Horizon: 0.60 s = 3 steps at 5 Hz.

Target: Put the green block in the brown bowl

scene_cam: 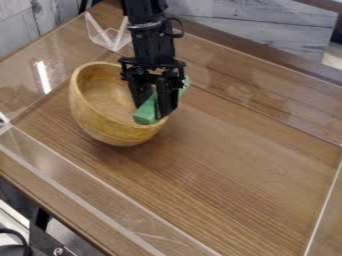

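The brown bowl (104, 110) is a round light wooden bowl standing on the table at centre left. My black gripper (150, 108) reaches steeply down over the bowl's right rim. Its fingers are shut on the green block (143, 108), a small bright green bar held at a slant. The block's lower end sits at the rim's inner side, just within the bowl's right edge. I cannot tell whether the block touches the rim.
The brown wooden table (241, 170) has clear plastic walls (80, 215) along its edges. A stiff clear plastic piece lies behind the arm at the back. A grey-white wall runs behind the table.
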Motion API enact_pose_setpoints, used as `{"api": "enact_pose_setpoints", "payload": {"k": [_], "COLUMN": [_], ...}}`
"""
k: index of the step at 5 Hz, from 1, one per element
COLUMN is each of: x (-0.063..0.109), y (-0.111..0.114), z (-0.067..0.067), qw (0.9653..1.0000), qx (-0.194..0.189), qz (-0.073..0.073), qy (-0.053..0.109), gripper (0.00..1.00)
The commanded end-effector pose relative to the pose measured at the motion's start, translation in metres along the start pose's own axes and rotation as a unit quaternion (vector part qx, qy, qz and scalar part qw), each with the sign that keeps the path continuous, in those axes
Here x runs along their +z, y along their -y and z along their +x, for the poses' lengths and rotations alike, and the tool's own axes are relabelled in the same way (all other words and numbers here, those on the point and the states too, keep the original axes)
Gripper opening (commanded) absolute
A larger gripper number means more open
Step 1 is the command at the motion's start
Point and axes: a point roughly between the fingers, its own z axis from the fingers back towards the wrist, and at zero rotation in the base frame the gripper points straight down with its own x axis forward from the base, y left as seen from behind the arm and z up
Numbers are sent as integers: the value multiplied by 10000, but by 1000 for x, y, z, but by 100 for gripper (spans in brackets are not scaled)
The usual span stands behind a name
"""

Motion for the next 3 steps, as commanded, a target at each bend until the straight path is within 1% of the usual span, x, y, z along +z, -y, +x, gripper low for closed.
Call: {"api": "enact_pose_setpoints", "payload": {"k": [1, 3], "x": [13, 12], "y": [6, 8], "z": [7, 8], "qw": [9997, 9998], "qx": [-127, -158], "qz": [68, 34], "qy": [193, 146], "gripper": [0, 0]}}
